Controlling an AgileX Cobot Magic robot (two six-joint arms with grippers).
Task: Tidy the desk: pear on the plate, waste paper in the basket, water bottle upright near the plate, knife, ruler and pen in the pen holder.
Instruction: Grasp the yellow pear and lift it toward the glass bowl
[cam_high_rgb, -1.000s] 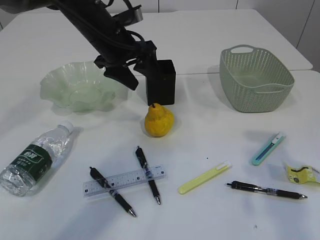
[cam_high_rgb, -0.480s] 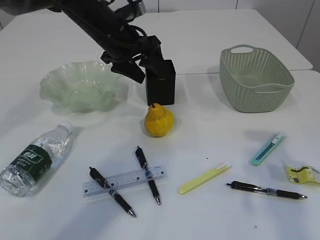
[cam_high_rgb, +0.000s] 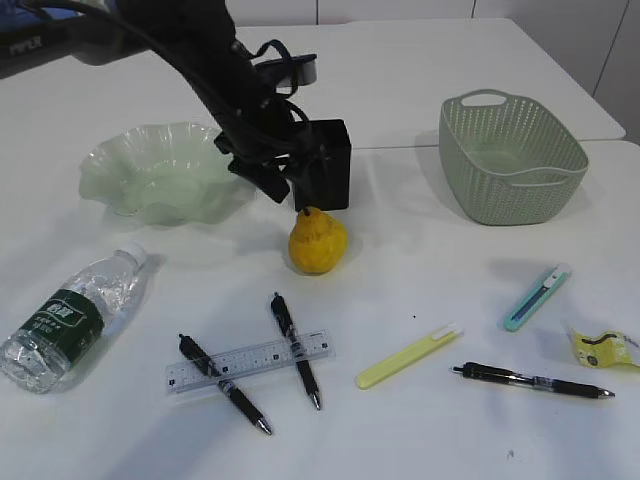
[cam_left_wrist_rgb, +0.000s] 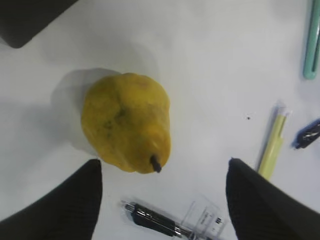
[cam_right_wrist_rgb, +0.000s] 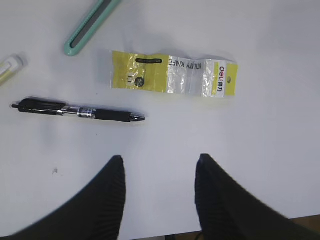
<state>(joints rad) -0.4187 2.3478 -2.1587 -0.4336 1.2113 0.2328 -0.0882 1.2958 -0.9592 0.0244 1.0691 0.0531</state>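
From the outside view, the left gripper (cam_high_rgb: 283, 185) hangs over the desk (cam_high_rgb: 420, 280), just behind the pear (cam_high_rgb: 318, 241) and close to the black pen holder (cam_high_rgb: 322, 163). The pear sits upright on the desk, near the green plate (cam_high_rgb: 160, 175) but not in it. If the arm comes down a bit off, a finger could bump the pen holder or push the pear so it rolls away. The bottle (cam_high_rgb: 70, 318) lies on its side, and two pens rest across the ruler (cam_high_rgb: 248, 362). The basket (cam_high_rgb: 512, 158) stands well apart on the right.

The left wrist view shows what the outside one cannot: the fingers (cam_left_wrist_rgb: 65, 210) stand wide apart with nothing between them, and the pear is ahead of them, not between them yet. Its round skin could slip out of a bad squeeze.

The right wrist view shows the right gripper (cam_right_wrist_rgb: 159, 195), half open and holding nothing, near the yellow wrapper (cam_right_wrist_rgb: 172, 77) and a pen (cam_right_wrist_rgb: 77, 111). It could pinch the pen by mistake
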